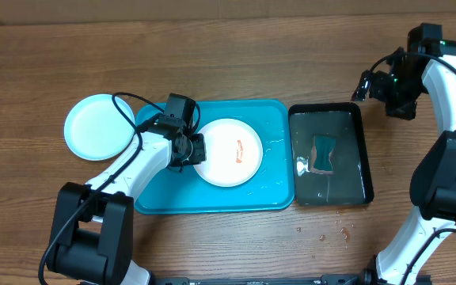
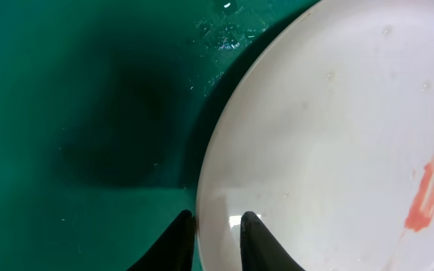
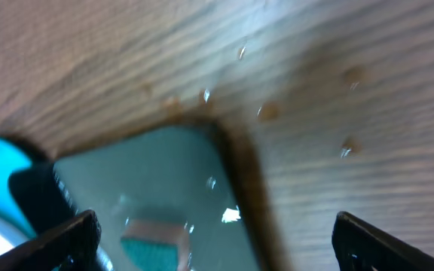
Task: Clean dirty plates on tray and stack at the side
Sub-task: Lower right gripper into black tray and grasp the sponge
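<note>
Sitting on the table just off the tray's left edge, the blue plate looks clean from above. Next comes the left gripper, over the tray's left half and low at the white plate's left rim. The plate lies flat near the tray's middle, so it extends rightward from the gripper. Being round, it has no long axis. Its orange-red smear sits right of centre, running across the tray's short side.

From overhead the gripper's body hides the contact. The left wrist camera shows it: one of the fingers is on the plate's face and the other is outside the rim. The gap is narrow, and they seem to be pinching the rim. This arm is plainly the nearer one.

Just right of the tray stands a black tray of water with a sponge in it. Well beyond the tray's far right corner hangs the right gripper, spread wide and empty. Its own blurred view looks down on the black tray's corner.
</note>
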